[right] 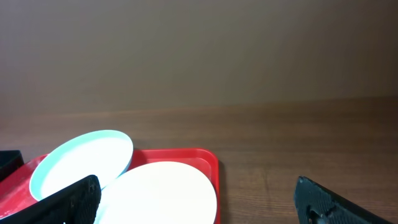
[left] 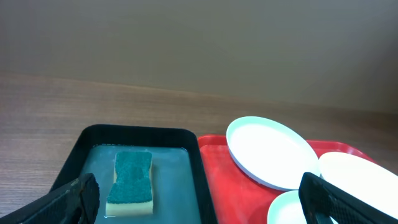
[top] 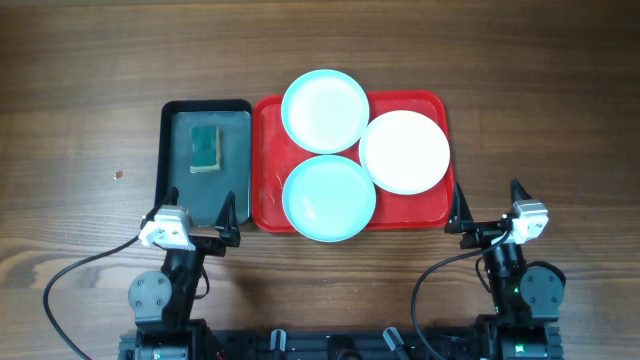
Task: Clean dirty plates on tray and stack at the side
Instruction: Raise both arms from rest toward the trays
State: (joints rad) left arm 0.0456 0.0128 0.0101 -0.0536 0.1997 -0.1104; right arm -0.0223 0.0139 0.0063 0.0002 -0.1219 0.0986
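The red tray (top: 268, 160) holds three plates: a turquoise plate (top: 325, 110) at the far edge, a second turquoise plate (top: 329, 198) at the near edge, and a white plate (top: 404, 152) on the right. My left gripper (top: 226, 222) is open and empty, near the front of the black tray. My right gripper (top: 487, 213) is open and empty, right of the red tray's near corner. The left wrist view shows the far turquoise plate (left: 270, 152) and the red tray (left: 230, 180). The right wrist view shows the white plate (right: 161, 193).
A black tray (top: 176, 150) left of the red tray holds a green sponge (top: 207, 148) in shallow water; the sponge also shows in the left wrist view (left: 132, 182). Bare wooden table (top: 540, 120) lies to the right and left.
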